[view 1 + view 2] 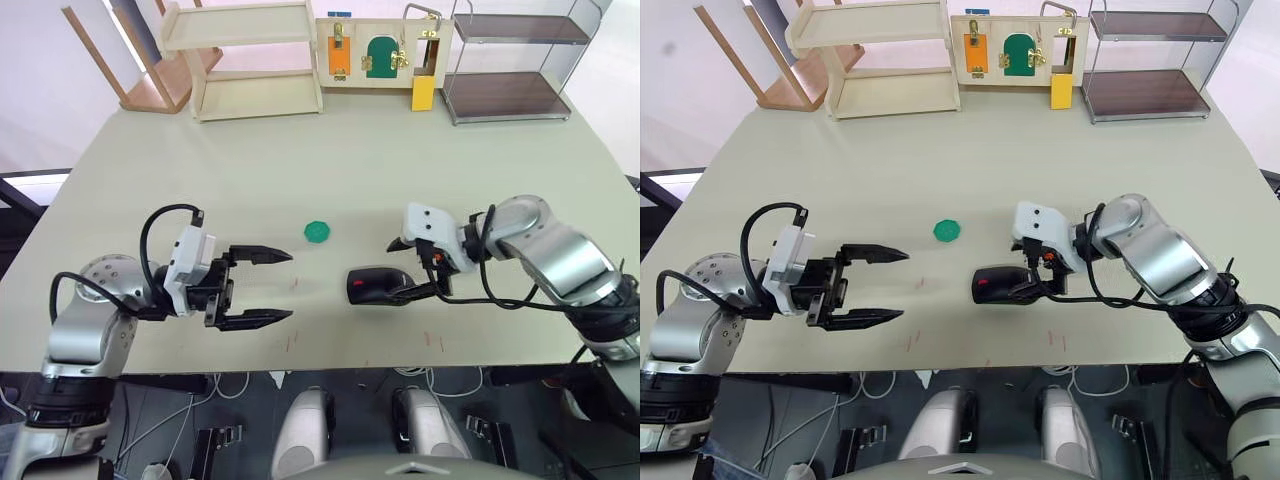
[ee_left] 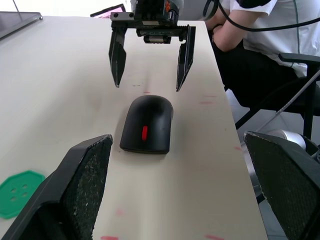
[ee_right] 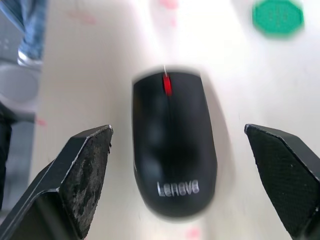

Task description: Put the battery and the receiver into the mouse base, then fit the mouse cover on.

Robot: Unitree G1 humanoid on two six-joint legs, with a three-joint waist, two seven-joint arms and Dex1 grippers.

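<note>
The tabletop point(image 1: 330, 160) is a pale, wide surface. Along its far edge stand a wooden shelf point(image 1: 250, 60), a latch board point(image 1: 375, 50) with orange, green and yellow panels, and a metal rack with dark shelves point(image 1: 510, 65), the rack nearest the far right corner.

The assembled mouse lies near the middle of the front edge, slightly toward the right. Its mouse cover point(image 3: 172, 150), glossy black with pale "Lenovo" lettering at one end and a red scroll wheel at the other, sits on the mouse base point(image 1: 378, 287), whose black body shows beneath it in the head view. The battery and the receiver cannot be seen.

The right gripper point(image 1: 415, 268) hangs just beside the mouse on its right, fingers apart and standing to either side of the mouse's lettered end, not clamped on it. The left gripper point(image 1: 262, 288) hovers near the front edge, left of the mouse and apart from it, its two black fingers spread wide and pointing toward it.

A small green disc point(image 1: 317, 232) rests on the tabletop behind the gap between left gripper and mouse.
</note>
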